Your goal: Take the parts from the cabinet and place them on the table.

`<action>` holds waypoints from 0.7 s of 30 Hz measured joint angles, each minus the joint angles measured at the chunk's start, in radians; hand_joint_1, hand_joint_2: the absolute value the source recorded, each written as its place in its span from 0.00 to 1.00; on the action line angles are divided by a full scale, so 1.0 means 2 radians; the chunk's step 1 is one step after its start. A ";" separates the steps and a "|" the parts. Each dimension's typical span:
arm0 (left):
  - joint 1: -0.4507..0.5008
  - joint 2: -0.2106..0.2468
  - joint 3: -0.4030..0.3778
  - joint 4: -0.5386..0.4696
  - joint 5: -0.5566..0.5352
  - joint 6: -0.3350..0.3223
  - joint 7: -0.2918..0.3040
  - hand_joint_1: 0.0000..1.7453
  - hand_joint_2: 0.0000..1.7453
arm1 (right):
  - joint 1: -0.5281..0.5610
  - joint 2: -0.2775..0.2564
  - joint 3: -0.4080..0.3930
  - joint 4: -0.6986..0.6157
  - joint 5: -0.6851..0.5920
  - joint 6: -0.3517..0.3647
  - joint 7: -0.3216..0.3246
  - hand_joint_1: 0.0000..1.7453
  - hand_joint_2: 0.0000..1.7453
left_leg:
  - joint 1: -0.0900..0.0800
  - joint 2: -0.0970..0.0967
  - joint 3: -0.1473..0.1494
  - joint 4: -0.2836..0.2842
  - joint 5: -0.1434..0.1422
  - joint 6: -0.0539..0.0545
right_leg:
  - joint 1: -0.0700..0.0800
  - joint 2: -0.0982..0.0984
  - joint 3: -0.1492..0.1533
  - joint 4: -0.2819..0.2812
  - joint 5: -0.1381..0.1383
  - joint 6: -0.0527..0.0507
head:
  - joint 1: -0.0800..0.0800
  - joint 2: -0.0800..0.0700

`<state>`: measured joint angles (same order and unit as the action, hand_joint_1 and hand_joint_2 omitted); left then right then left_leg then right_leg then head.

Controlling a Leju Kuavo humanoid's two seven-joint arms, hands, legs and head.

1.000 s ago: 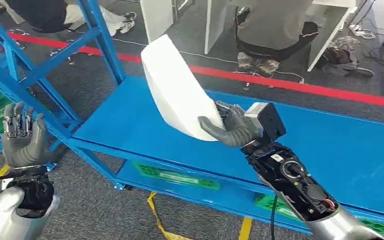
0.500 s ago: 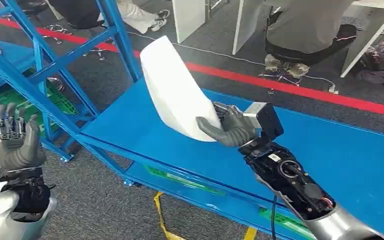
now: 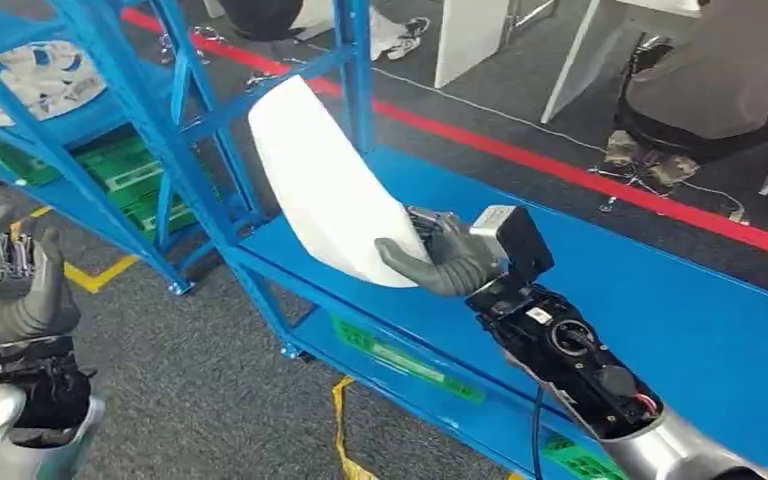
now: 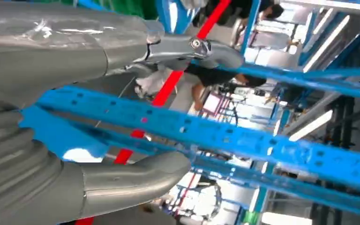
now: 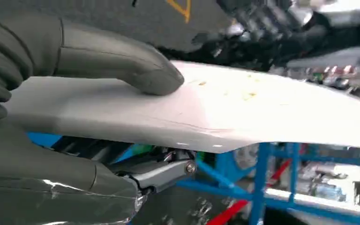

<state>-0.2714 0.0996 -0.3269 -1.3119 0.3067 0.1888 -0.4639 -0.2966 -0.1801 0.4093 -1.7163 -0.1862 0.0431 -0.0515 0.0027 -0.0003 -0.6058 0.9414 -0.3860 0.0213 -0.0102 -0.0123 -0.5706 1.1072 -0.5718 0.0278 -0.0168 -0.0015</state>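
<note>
The right hand [image 3: 438,262] pinches a big white part [image 3: 325,195] above the blue table [image 3: 660,310]. The left hand [image 3: 10,285] is up, fingers spread, holding nothing.

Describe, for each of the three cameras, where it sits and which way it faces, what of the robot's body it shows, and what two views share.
Head view: high on the body, facing forward and down at the blue shelf; both arms, left hand empty, right hand holding the white part.
Left wrist view: behind the left hand, facing blue rack beams.
Right wrist view: behind the right hand, along the white part.
Shared: head and right wrist views both show the white part.
</note>
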 joint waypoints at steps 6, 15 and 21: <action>0.003 -0.003 0.000 0.000 0.000 0.000 0.000 0.00 1.00 | 0.004 0.000 0.004 0.000 0.000 0.004 0.003 1.00 1.00 | 0.001 -0.042 0.005 0.004 -0.004 -0.002 | -0.001 0.011 -0.018 -0.003 0.046 0.000 | 0.013 0.000; 0.002 -0.001 0.000 -0.003 0.001 0.001 0.000 0.00 1.00 | 0.001 0.000 0.006 -0.002 0.000 0.004 0.003 1.00 1.00 | 0.002 -0.016 -0.033 0.067 -0.036 -0.023 | -0.004 0.013 0.020 -0.077 0.064 -0.021 | 0.001 0.000; 0.006 -0.002 -0.001 -0.003 0.001 0.004 0.000 0.00 1.00 | 0.002 0.000 0.006 -0.002 -0.003 0.009 0.003 1.00 1.00 | 0.005 0.003 -0.049 0.088 -0.020 -0.026 | -0.002 -0.025 0.022 -0.077 0.059 -0.020 | -0.010 0.000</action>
<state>-0.2601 0.0961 -0.3281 -1.3172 0.3086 0.1968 -0.4643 -0.2926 -0.1801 0.4223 -1.7208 -0.1919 0.0603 -0.0454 0.0119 0.0064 -0.7045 1.1175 -0.4250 -0.0297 -0.0138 -0.0624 -0.5262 0.9530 -0.4545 -0.0130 -0.0359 -0.0015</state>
